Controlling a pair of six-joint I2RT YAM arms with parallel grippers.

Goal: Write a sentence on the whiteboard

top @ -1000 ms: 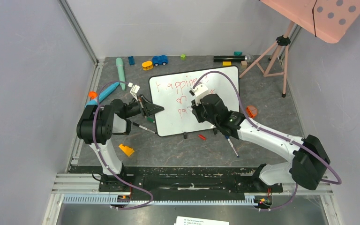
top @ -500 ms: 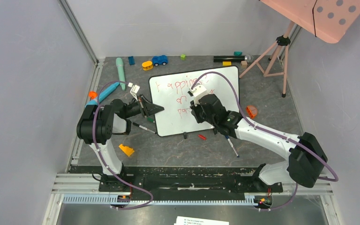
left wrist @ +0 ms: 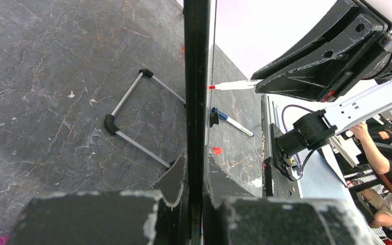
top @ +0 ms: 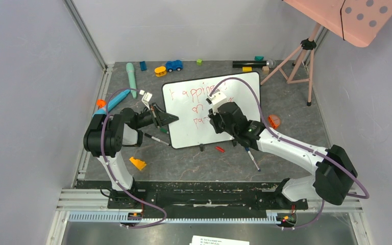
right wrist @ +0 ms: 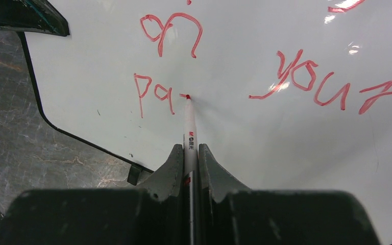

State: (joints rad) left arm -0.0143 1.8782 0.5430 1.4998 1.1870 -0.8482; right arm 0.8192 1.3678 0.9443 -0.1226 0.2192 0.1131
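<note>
While clamping marker [right wrist: 189, 137] in right gripper [right wrist: 189, 151] and whiteboard [right wrist: 286, 158] rim in left gripper [left wrist: 196, 159], has just edged past "pa", leaving sentence [right wrist: 162, 97] unfinished.

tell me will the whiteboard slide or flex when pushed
Probably stiff: the whiteboard shows a straight, unbowed rim. Thin and likely light, it might skid on its small feet, though the left gripper clamped on its edge should steady it.
</note>
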